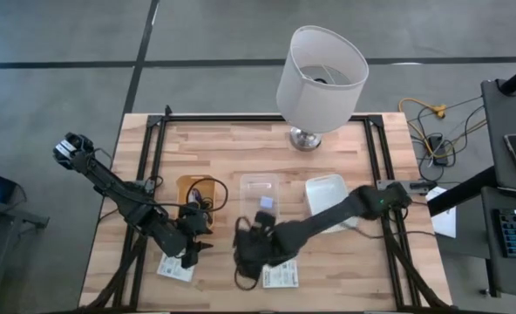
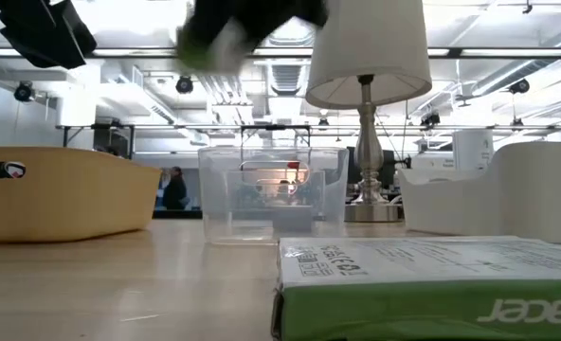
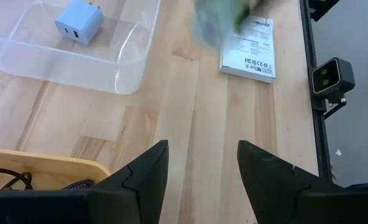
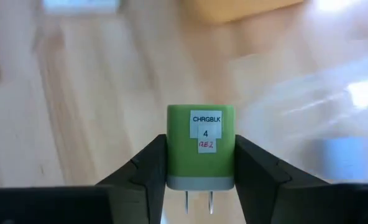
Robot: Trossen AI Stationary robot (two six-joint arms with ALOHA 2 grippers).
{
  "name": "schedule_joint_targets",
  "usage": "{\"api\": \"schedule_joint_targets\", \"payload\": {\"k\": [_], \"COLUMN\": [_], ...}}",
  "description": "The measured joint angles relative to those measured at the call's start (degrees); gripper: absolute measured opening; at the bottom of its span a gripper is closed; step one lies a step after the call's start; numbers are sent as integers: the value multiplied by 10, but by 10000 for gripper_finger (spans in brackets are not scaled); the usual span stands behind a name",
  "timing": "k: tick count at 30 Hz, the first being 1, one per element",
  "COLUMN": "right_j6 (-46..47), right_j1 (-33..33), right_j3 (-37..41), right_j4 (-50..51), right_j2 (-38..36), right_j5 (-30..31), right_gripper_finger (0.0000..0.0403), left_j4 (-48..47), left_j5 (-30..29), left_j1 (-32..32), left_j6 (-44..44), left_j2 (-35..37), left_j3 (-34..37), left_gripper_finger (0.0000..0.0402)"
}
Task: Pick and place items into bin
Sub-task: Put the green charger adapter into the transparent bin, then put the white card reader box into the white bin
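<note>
Green charger is pinched in the right claw. Left claw hangs open. Grip's low, near the prongs, so it might twist loose.

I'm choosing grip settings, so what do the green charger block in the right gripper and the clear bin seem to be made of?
The green charger block, clamped in the right gripper, looks like matte moulded plastic with a grey base, metal prongs and paper labels. The clear bin looks like thin glossy see-through plastic: the table's wood grain shows through its walls.
</note>
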State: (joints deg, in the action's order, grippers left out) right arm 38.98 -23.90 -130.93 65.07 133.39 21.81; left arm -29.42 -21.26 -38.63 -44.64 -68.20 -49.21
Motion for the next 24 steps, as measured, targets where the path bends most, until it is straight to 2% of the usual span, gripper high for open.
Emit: {"api": "schedule_joint_targets", "payload": {"k": [2, 5, 7, 10, 13, 17, 24], "right_j6": [25, 37, 4, -53, -94, -119, -153], "right_j1": [14, 56, 89, 135, 161, 170, 142], "right_j3": [2, 10, 20, 43, 74, 114, 101], "right_j4": [34, 63, 65, 65, 78, 46, 51], "right_j2": [-35, -64, -69, -62, -49, -52, -72], "right_j5": [23, 27, 22, -23, -25, -34, -42], "right_gripper_finger": [136, 146, 147, 145, 150, 189, 275], "left_j4": [1, 3, 4, 4, 4, -5, -26], "left_j5": [0, 0, 0, 0, 0, -5, -6], "left_j1": [0, 0, 0, 0, 0, 0, 0], "left_j6": [0, 0, -1, -2, -2, -22, -29], "left_j2": [0, 0, 0, 0, 0, 0, 0], "left_j3": [0, 0, 0, 0, 0, 0, 0], "left_gripper_finger": [176, 176, 176, 176, 176, 176, 176]}}
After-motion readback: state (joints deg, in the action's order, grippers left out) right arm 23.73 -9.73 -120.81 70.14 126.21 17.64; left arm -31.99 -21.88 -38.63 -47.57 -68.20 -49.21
